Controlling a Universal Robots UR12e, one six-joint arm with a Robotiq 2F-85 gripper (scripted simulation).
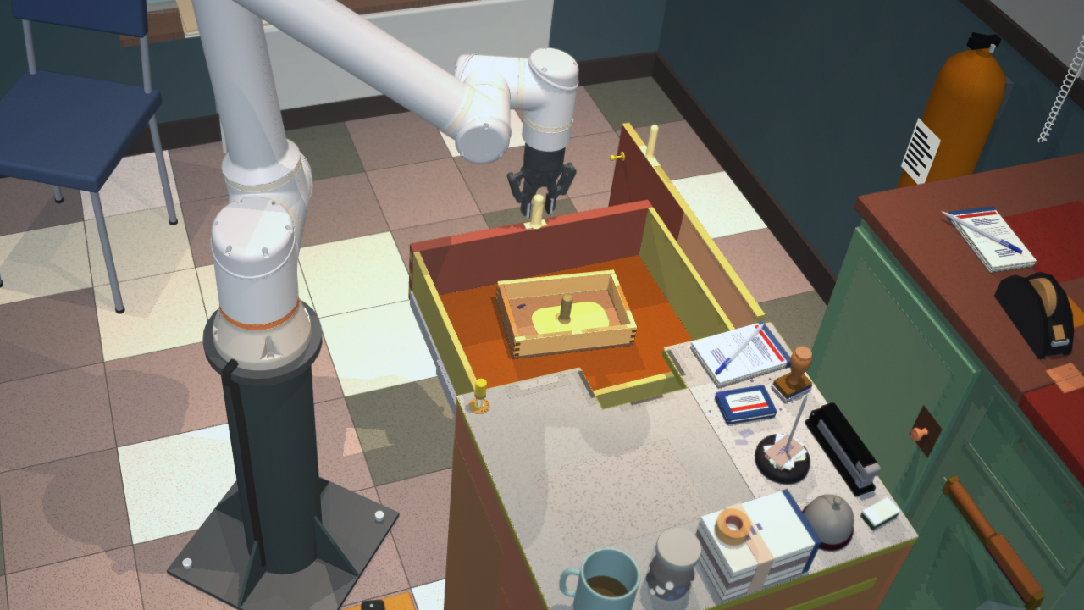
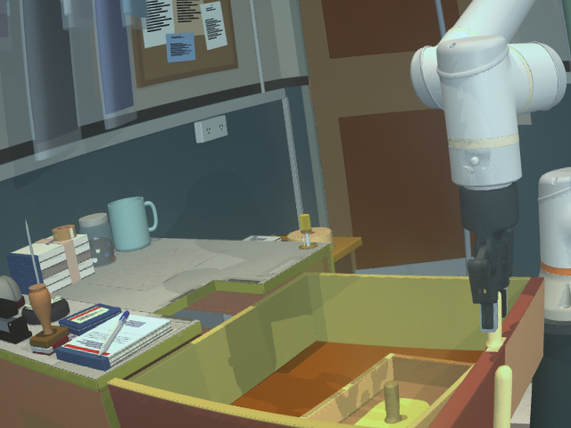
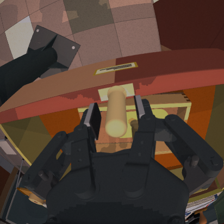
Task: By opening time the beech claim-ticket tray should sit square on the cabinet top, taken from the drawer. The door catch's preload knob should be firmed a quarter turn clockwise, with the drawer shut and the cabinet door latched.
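The beech tray (image 1: 565,312) sits on the orange floor of the pulled-out drawer (image 1: 561,303), with an upright peg (image 1: 565,307) at its middle. The drawer's red front carries a cream post handle (image 3: 116,114) standing up from its top edge. The cabinet door (image 1: 667,220) stands swung open on the right, with a small yellow knob (image 1: 618,157) and its own cream handle (image 1: 652,141) at its far end. Another yellow knob (image 1: 480,394) stands on the cabinet top's left corner. My gripper (image 3: 115,112) (image 1: 540,199) hangs straight down over the drawer handle, fingers either side of it, open and holding nothing.
Behind the drawer lies tiled floor, with the robot's pedestal (image 1: 265,425) to the left and a blue chair (image 1: 72,114) beyond. The grey cabinet top (image 1: 606,470) holds a notepad (image 1: 739,353), stamp (image 1: 794,373), mug (image 1: 606,584) and a book stack (image 1: 758,542) along its right and near edges.
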